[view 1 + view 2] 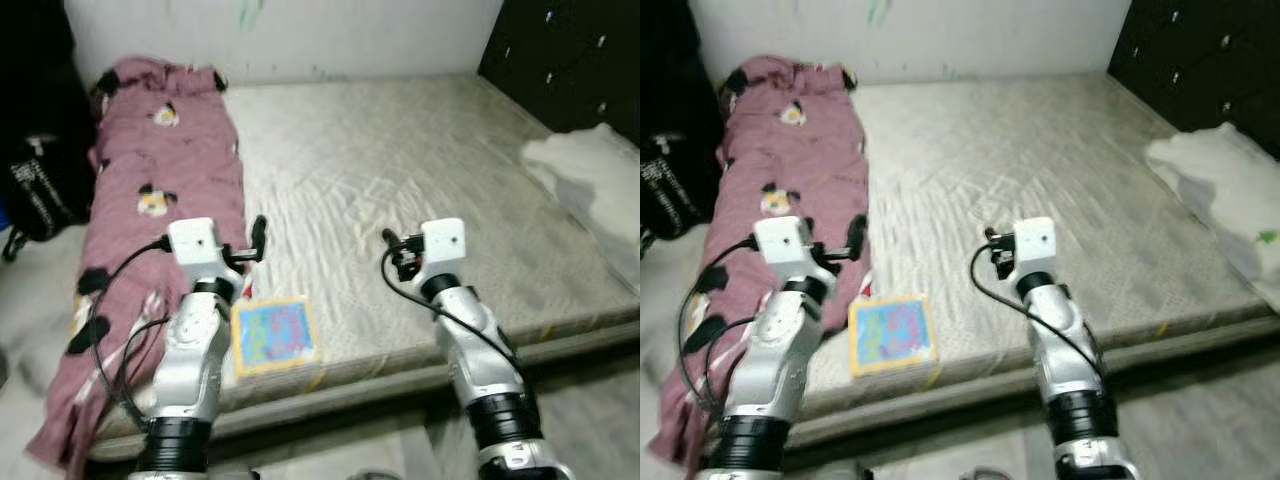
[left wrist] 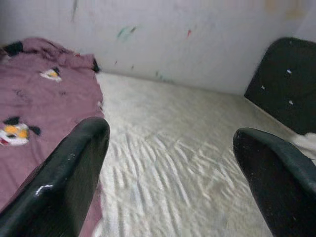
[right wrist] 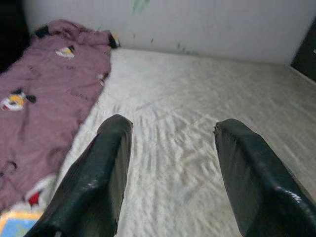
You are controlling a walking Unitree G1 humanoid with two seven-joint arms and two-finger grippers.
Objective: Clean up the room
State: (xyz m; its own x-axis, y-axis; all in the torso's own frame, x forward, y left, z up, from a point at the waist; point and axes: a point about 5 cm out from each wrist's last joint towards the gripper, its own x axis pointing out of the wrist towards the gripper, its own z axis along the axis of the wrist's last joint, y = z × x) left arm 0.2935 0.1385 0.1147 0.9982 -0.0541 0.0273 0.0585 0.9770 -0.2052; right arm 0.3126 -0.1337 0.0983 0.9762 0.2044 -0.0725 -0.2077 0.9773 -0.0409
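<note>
Here, a bare grey mattress [image 1: 400,190] spans the centre of the head view. A pink blanket [image 1: 165,200] printed with small cartoon figures runs down the left side of the frame, from the top left corner to the lower left edge, where it hangs over the mattress edge. A colourful picture book [image 1: 273,335] lies flat at lower centre-left, just beside the blanket. The left gripper [image 2: 168,163] hovers above the blanket's inner edge, fingers spread wide and empty. The right gripper [image 3: 170,163] hovers over bare mattress at centre, likewise spread wide and empty. A white cloth [image 1: 590,175] sits at right; a dark headboard fills the upper right corner, and a black bag [image 1: 40,195] lies at far left.
</note>
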